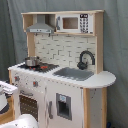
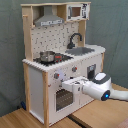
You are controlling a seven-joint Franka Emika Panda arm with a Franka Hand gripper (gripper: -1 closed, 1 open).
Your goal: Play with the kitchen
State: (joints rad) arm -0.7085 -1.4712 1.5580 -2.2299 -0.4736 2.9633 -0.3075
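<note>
The white and light-wood toy kitchen (image 1: 100, 79) (image 2: 35, 85) stands upright in both exterior views. A small steel pot (image 1: 31, 61) (image 2: 46, 56) sits on its stove, beside the grey sink (image 1: 72, 73) (image 2: 82, 50) and black faucet (image 1: 86, 57) (image 2: 75, 39). My gripper (image 2: 64, 86) is a little way off the kitchen's front, just under the knobs (image 2: 56, 76) at the top edge of the oven door (image 2: 62, 100). In the first exterior view only its white tip (image 1: 6, 89) shows at the left edge. The oven door (image 1: 29, 105) looks closed.
A microwave (image 1: 75, 23) (image 2: 76, 11) and hood (image 1: 40, 27) (image 2: 48, 20) top the tile-patterned back. A grey curtain (image 1: 115, 50) hangs behind. The kitchen stands on wooden boards (image 2: 95, 115). My white arm (image 2: 102, 87) reaches in from the second exterior view's right.
</note>
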